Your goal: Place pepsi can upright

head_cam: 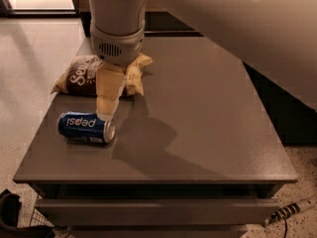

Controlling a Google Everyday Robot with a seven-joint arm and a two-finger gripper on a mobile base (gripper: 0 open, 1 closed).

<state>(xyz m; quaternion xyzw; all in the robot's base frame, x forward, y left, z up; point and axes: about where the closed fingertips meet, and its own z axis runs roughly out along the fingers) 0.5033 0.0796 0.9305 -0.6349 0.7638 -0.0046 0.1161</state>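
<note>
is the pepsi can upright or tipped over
Tipped over: the pepsi can lies lengthwise on the table, its silver end facing right. The gripper hovers just above that end.

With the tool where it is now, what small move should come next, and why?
Probably lower the tool toward the middle of the pepsi can. The can lies on its side near the table's left edge; the tool hangs just above its silver end, in front of the snack bag.

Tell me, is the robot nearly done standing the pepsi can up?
Not yet. Nothing looks done: the pepsi can lies on its side on the table. The tool hangs right by its silver end, not yet lifting it. Left: grab it and stand it upright.
</note>
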